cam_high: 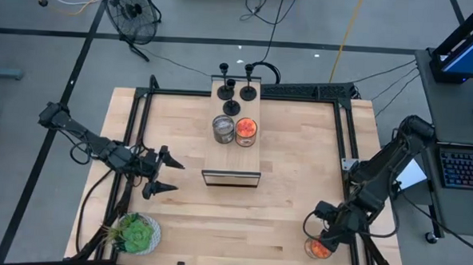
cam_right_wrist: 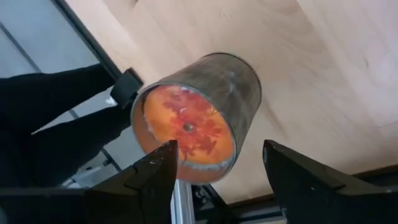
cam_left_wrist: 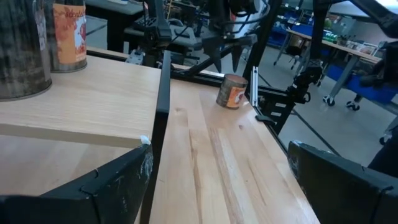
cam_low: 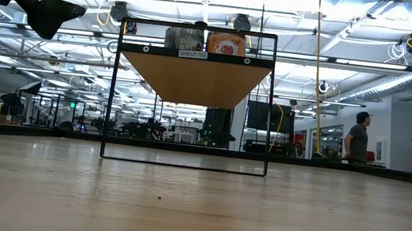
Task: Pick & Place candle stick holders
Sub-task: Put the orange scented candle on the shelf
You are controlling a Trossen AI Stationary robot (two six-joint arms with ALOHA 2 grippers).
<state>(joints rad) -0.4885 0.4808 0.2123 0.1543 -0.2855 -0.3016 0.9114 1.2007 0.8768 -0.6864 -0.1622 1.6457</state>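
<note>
Three black candle stick holders (cam_high: 232, 106) stand on their round bases at the far end of a wooden shelf (cam_high: 232, 158) in the middle of the table. My right gripper (cam_high: 320, 234) is open at the near right corner. It hovers over a glass jar with an orange filling (cam_right_wrist: 196, 124), which sits on the table. One finger stands just above the jar's open end, the other outside its wall. My left gripper (cam_high: 164, 174) waits open at the left, level with the shelf's near end and pointing toward it.
A grey jar (cam_high: 223, 129) and an orange jar (cam_high: 246, 130) stand on the shelf, nearer than the holders. A green plant (cam_high: 136, 233) sits at the near left corner. A black frame (cam_high: 349, 145) edges the table. A person (cam_low: 357, 138) stands far off in the room.
</note>
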